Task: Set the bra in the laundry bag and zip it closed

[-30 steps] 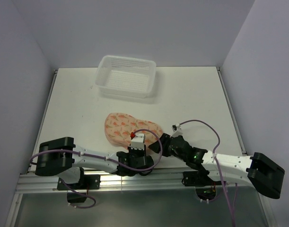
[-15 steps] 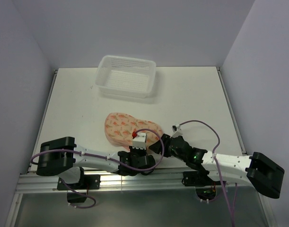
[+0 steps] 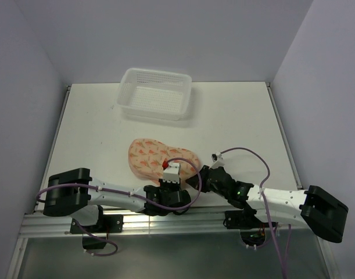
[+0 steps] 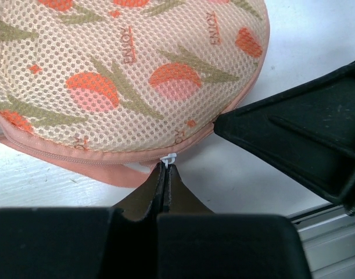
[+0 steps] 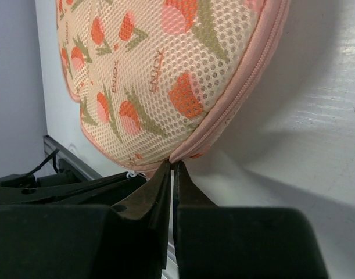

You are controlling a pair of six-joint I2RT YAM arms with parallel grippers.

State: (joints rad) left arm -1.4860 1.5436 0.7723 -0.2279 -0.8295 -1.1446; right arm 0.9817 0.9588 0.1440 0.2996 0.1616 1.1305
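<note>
The table (image 3: 235,116) carries the laundry bag (image 3: 154,156), long axis 10-to-4 o'clock; the bra is unseen, presumably inside. At the bag's 4 o'clock seam end the right gripper (image 5: 172,165) pinches. The left gripper (image 4: 165,170) pinches the zipper pull (image 4: 168,157), bag at 12 o'clock. Since one second ago, the left gripper has crept toward 3 o'clock.

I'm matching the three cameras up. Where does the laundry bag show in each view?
Top external: laundry bag mid-picture, nearer than the white basket.
Left wrist: laundry bag fills the upper left, above the left tool.
Right wrist: laundry bag fills the top, above the right tool.
Shared landmark: its pink zipper edge, at both tool tips.
</note>
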